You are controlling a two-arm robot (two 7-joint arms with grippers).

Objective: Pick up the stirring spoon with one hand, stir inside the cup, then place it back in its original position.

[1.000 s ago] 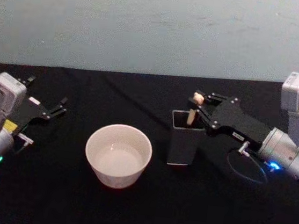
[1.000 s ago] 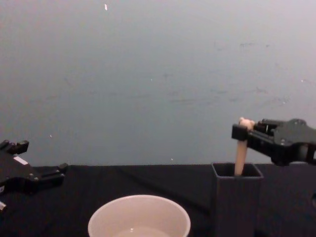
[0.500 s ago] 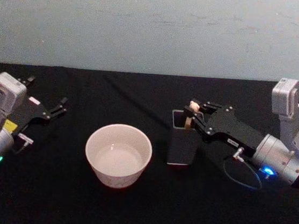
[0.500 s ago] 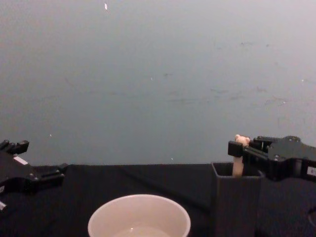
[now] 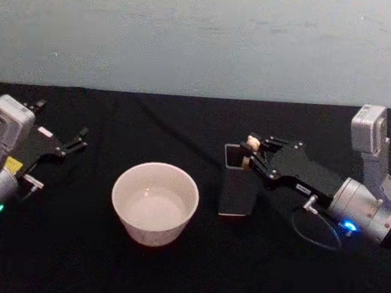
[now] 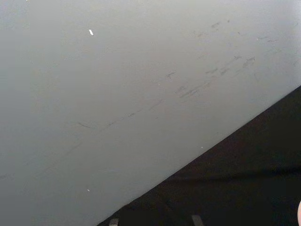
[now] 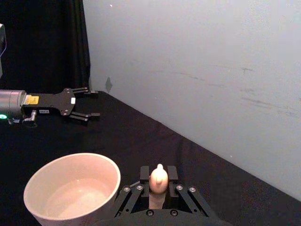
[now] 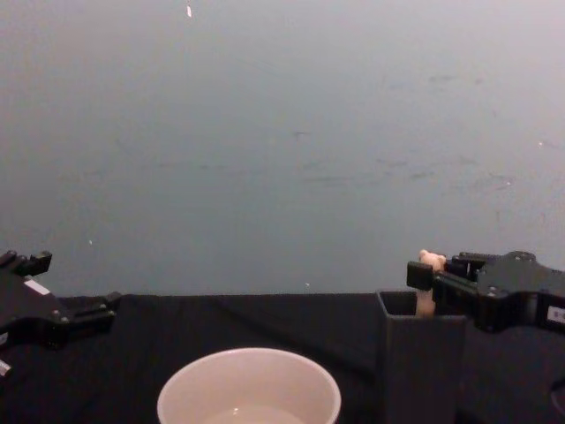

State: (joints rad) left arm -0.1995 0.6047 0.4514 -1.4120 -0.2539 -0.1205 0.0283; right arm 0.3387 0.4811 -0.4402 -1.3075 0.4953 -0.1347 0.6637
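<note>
The cup (image 5: 154, 203) stands nearest on the black table (image 5: 166, 277), round and cream-white, upright, with a wet-looking pale inside. Just to the right of the cup, close but not touching, is the holder (image 5: 236, 190), a tall dark grey square box, upright, a little farther back than the cup. The spoon (image 5: 251, 144) stands in the holder, only its bear-head top and a short bit of peach handle above the mouth. The right gripper (image 5: 254, 155) reaches in from the right of the holder, level with its rim, its black fingers (image 7: 173, 175) closed on the spoon's handle just under the bear head. Well to the left of the cup and apart from it, the left gripper (image 5: 76, 138) is parked above the table, its two prongs spread open and holding nothing. Behind the cup rises a plain grey wall (image 5: 194, 33).
</note>
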